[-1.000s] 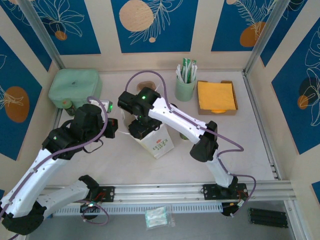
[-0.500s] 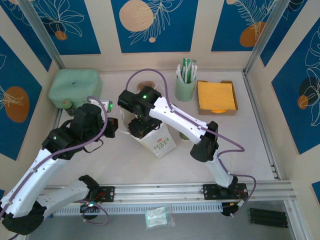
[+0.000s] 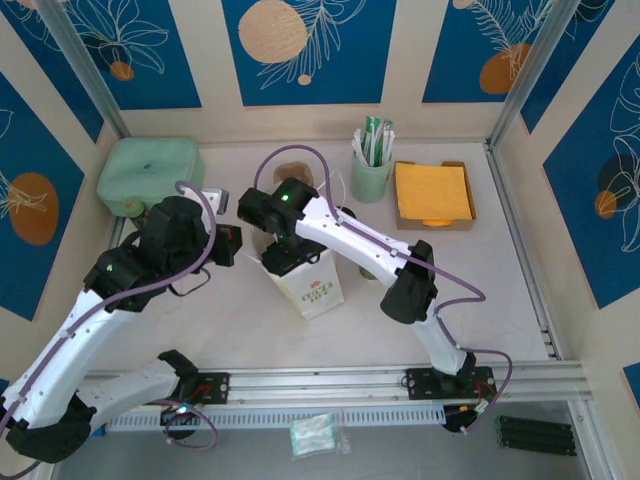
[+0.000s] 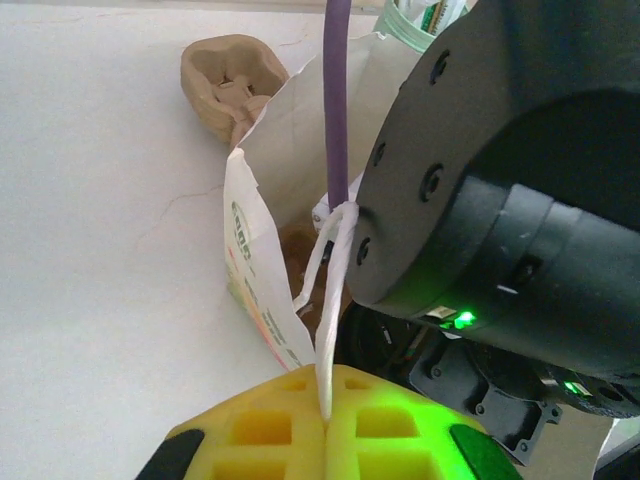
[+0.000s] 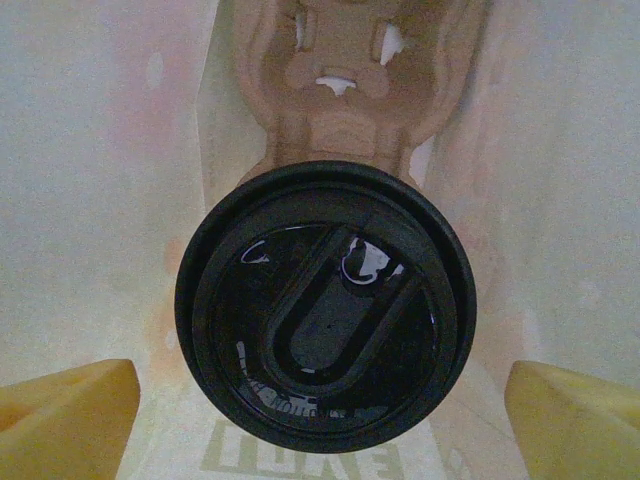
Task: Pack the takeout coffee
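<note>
Nearly packed: takeout coffee (image 5: 325,305) down inside white paper bag (image 3: 318,290), right gripper (image 5: 322,415) spread wide off it, left gripper (image 4: 325,430) clenched on bag handle (image 4: 335,290); only withdrawal left.

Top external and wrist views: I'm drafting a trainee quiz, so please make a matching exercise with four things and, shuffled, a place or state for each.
1. takeout coffee
2. left gripper
3. right gripper
4. mint-green cup

A. open, wide of the black lid
B. beside the orange napkins
C. inside the white paper bag
D. shut on the bag's handle

Pairs: 1-C, 2-D, 3-A, 4-B.
</note>
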You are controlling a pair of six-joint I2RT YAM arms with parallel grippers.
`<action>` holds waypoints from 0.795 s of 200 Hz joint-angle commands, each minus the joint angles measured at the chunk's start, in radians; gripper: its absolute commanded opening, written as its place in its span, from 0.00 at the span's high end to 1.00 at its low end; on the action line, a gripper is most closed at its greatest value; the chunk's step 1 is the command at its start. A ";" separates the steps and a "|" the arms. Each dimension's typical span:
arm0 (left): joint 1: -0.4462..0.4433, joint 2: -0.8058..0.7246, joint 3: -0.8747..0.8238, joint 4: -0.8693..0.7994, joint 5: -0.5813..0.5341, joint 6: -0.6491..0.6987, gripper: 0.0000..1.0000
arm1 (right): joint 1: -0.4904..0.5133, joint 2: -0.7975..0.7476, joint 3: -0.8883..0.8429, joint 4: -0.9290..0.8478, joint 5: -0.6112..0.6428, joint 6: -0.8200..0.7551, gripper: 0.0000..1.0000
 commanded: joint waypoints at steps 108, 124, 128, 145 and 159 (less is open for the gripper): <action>0.007 -0.007 0.032 0.068 0.083 -0.011 1.00 | -0.065 -0.070 -0.046 0.020 0.005 0.050 0.02; 0.007 -0.004 0.022 0.075 0.092 -0.013 1.00 | -0.072 -0.075 -0.059 0.037 -0.027 0.055 0.02; 0.007 -0.003 0.019 0.077 0.094 -0.014 1.00 | -0.074 -0.076 -0.062 0.041 -0.032 0.057 0.02; 0.006 -0.004 0.005 0.089 0.106 -0.017 1.00 | -0.078 -0.076 -0.073 0.054 -0.060 0.068 0.02; 0.007 -0.006 -0.005 0.092 0.111 -0.016 1.00 | -0.083 -0.077 -0.080 0.061 -0.080 0.082 0.02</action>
